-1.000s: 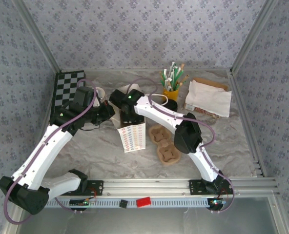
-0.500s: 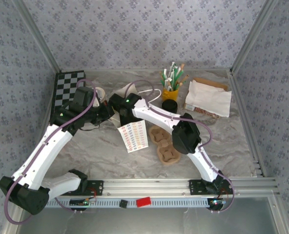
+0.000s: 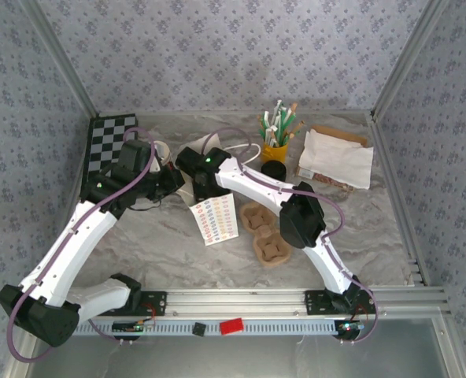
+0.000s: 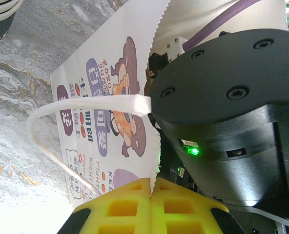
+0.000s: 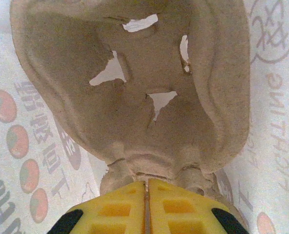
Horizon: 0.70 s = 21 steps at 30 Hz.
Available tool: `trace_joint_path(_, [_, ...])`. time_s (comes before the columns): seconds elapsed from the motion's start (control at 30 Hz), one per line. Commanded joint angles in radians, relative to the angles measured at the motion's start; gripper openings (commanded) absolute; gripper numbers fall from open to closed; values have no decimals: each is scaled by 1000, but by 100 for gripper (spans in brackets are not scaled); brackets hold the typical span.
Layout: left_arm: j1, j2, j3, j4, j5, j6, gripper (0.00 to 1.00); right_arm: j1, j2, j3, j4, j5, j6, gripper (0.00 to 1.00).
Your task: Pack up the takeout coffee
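Clamps narrow on the rim of the bag (image 4: 110, 97) with left gripper (image 4: 151, 187), on the pulp tray (image 5: 134, 97) with right gripper (image 5: 146, 187). Leaves the coffee cup (image 3: 274, 171) beside the yellow pot (image 3: 275, 150). Risks tearing paper if tugged apart.

Takeout coffee (image 3: 274, 170) stands behind the carriers (image 3: 269, 249), napkins (image 3: 337, 157) to its right, bag (image 3: 216, 220) left.

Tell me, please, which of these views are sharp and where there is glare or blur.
Top external: sharp, evenly lit, only soft shadows. Left wrist: bag print crisp, lower-left corner blown out white. Right wrist: carrier very close, slightly soft, no glare.
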<state>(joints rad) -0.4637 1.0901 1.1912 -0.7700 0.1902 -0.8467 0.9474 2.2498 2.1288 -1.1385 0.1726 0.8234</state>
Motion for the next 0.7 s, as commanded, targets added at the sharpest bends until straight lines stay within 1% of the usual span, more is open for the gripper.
trace_joint_path(0.0, [5,-2,-5,25,2,14,0,7,38,-18,7,26,-26,11])
trace_joint_path(0.17, [6,-3,-6,18,-12,20,0,42,18,-47,3,10,-12,11])
trace_joint_path(0.27, [12,-3,-4,11,-13,29,0,59,5,-24,-13,-23,-16,10])
trace_joint_path(0.33, [14,-1,-2,7,-12,31,0,63,-13,2,-26,-20,-24,10])
trace_joint_path(0.47, [16,-4,0,2,-1,35,0,42,-56,29,-22,-6,-28,11])
trace_joint_path(0.67, [16,-1,11,-3,16,35,0,6,-60,52,18,40,-89,11])
